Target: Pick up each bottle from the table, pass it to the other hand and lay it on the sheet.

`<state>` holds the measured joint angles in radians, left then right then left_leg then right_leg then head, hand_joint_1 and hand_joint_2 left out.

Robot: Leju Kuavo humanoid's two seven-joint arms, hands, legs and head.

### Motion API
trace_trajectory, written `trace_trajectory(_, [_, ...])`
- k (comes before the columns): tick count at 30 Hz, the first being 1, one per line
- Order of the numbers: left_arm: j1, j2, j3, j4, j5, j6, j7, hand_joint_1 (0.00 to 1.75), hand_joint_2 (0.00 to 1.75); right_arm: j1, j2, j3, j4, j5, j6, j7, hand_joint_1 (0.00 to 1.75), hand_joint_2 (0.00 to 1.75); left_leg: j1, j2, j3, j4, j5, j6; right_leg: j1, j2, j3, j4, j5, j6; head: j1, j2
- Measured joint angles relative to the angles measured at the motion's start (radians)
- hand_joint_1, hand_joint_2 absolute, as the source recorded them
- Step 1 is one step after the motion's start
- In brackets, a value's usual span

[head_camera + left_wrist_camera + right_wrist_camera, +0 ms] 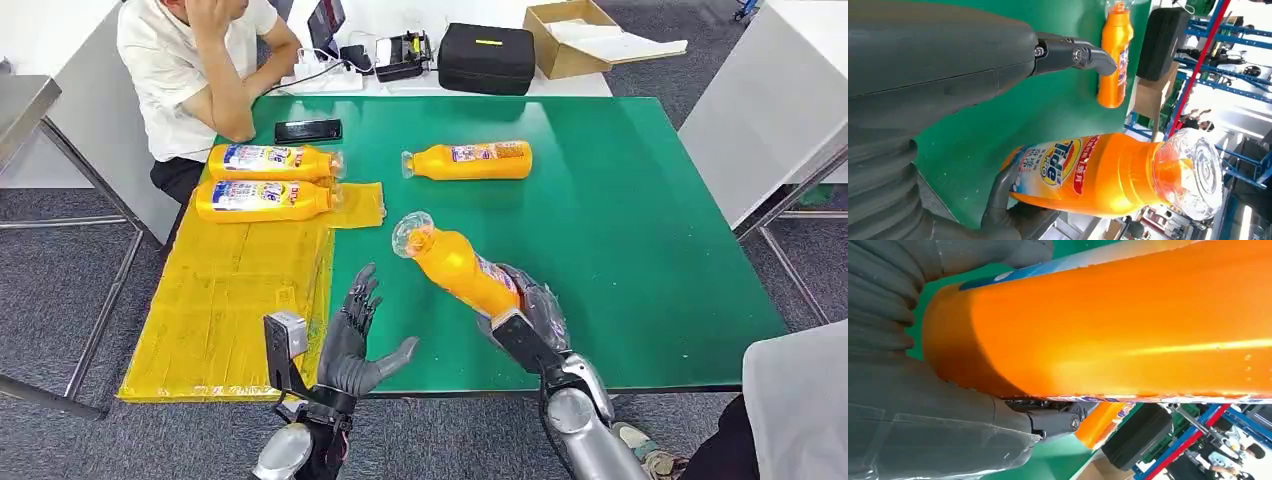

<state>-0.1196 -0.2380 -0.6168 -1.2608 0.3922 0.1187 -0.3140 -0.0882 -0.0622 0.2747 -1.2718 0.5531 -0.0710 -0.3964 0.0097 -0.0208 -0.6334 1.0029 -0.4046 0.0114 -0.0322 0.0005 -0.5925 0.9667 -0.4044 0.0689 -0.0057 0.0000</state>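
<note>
Green table [640, 230]: right hand [525, 305] grips orange clear-capped bottle [455, 262], tilted.

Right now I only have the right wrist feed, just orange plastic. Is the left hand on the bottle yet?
Observer: No. The left hand is open, beside the held bottle and apart from it. Only the right hand grips it.
Operator: Which way is the cap pointing?
Observer: Up and away from the robot, tilted toward the left hand's side; the clear cap is the high end.
Operator: How many are done?
Observer: Two bottles lie side by side at the far end of the yellow sheet.
Operator: Any left on the table?
Observer: One, the lying bottle on the green table, beyond the held one.
</note>
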Motion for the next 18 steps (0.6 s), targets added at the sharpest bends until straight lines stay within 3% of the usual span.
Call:
trace_trajectory(8, [-0.004, 0.0, -0.001, 0.0, 0.019, -0.01, 0.004, 0.0, 1.75, -0.007, 0.012, 0.015, 0.003, 0.001, 0.0, 0.0, 1.75, 1.75, 0.0, 0.0, 0.0, 0.0, 0.0, 0.0, 0.0, 0.0, 0.0, 0.0, 0.0, 0.0, 0.0, 0.0])
trace_trajectory(18, [-0.091, -0.032, -0.005, 0.002, 0.066, 0.04, -0.014, 0.0, 1.75, -0.081, 0.074, 0.144, 0.12, 0.048, -0.063, -0.015, 1.75, 1.75, 0.0, 0.0, 0.0, 0.0, 0.001, -0.001, 0.0, 0.0, -0.001, 0.0, 0.0, 0.0, 0.0, 0.0])
